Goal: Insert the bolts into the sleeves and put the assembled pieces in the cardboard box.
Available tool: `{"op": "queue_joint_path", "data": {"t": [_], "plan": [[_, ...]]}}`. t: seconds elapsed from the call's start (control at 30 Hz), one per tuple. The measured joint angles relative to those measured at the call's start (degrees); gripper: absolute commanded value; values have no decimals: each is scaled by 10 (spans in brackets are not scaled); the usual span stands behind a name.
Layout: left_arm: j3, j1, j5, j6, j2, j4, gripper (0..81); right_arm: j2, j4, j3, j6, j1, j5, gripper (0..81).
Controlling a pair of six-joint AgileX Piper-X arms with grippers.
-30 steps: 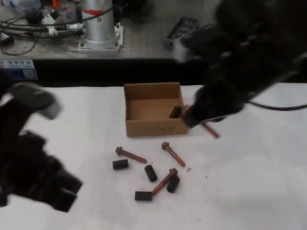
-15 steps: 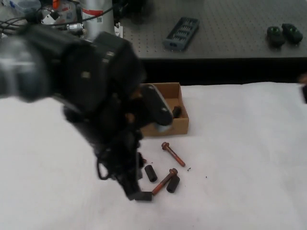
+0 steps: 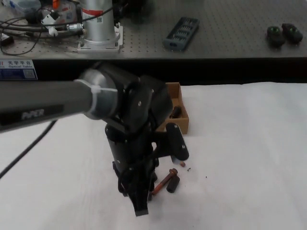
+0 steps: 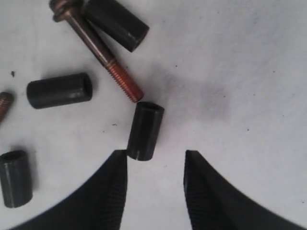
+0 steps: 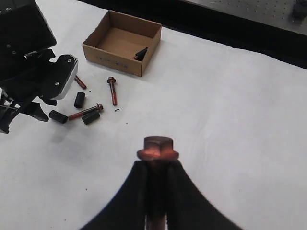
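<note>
Black and short, one sleeve lies on the counter on the near side of the cardboard box, just before the released left claw, likely lined up for pickup. The right claw grasps a coppery bolt by its shank, head exposed, apparently ready for insertion.

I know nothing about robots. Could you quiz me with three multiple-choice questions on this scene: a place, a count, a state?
1. The left gripper hangs over: A the box; B the loose sleeves; C the metal bench.
2. Sleeves in the left wrist view: A two; B six; C four.
3. The right gripper is: A shut on a bolt; B open; C shut on a sleeve.
Answers: B, one sleeve lies just ahead of it; C, four black tubes lie there; A, the bolt's head sticks out of it.
</note>
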Motion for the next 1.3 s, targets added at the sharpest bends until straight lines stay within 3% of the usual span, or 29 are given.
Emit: {"op": "queue_joint_path", "data": {"t": [0.63, 0.77, 1.0, 1.3], "plan": [[-3, 0, -9, 32, 59, -40, 288, 0, 34, 0, 0, 0, 12, 39], [-4, 0, -9, 35, 60, -39, 217, 0, 34, 0, 0, 0, 13, 39], [-4, 0, -7, 32, 60, -39, 6, 0, 34, 0, 0, 0, 13, 39], [-2, 0, -7, -104, 48, -50, 6, 0, 18, 0, 22, 0, 14, 39]]}}
